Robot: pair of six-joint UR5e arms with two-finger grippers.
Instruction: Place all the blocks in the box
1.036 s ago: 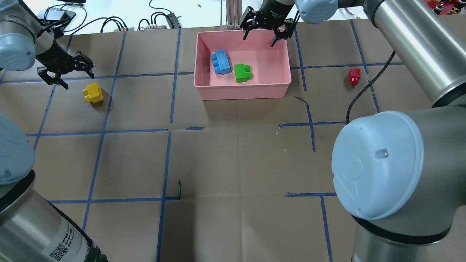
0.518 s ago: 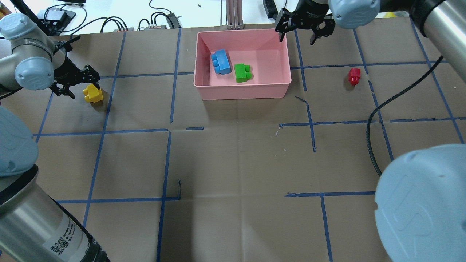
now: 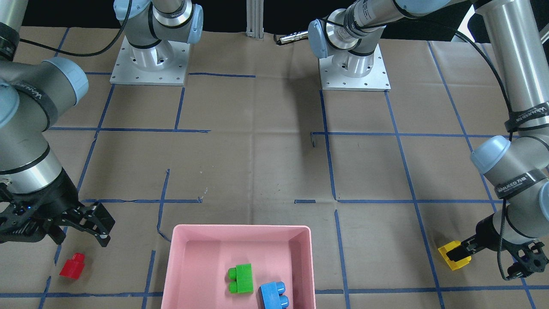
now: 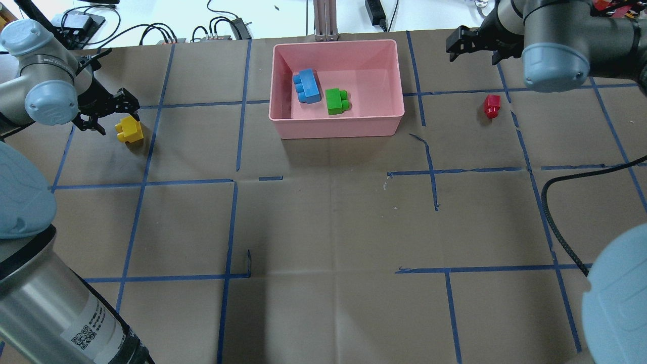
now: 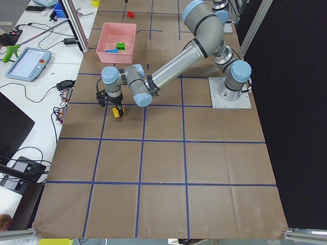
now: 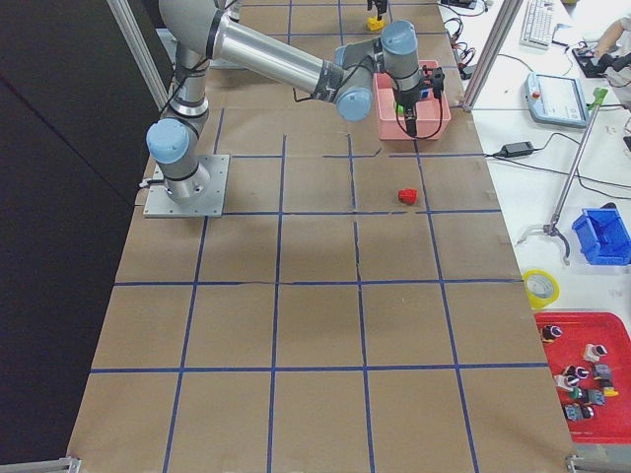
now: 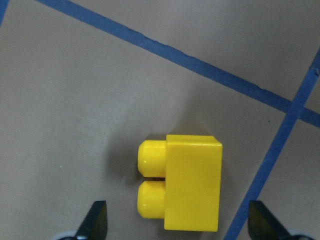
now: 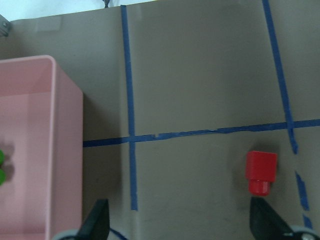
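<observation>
half done: blue block [image 4: 307, 86], green block [image 4: 336, 101] in box [image 4: 338, 129]. you have two left. left gripper [image 4: 112, 112] open, yellow block [image 7: 192, 182] below fingers, ungripped. right gripper [image 4: 472, 53] open, empty; red block [image 8: 261, 171] on table ahead, off-centre.

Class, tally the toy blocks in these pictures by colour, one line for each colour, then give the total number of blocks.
Blue block: 1
Green block: 1
Yellow block: 1
Red block: 1
Total: 4
</observation>
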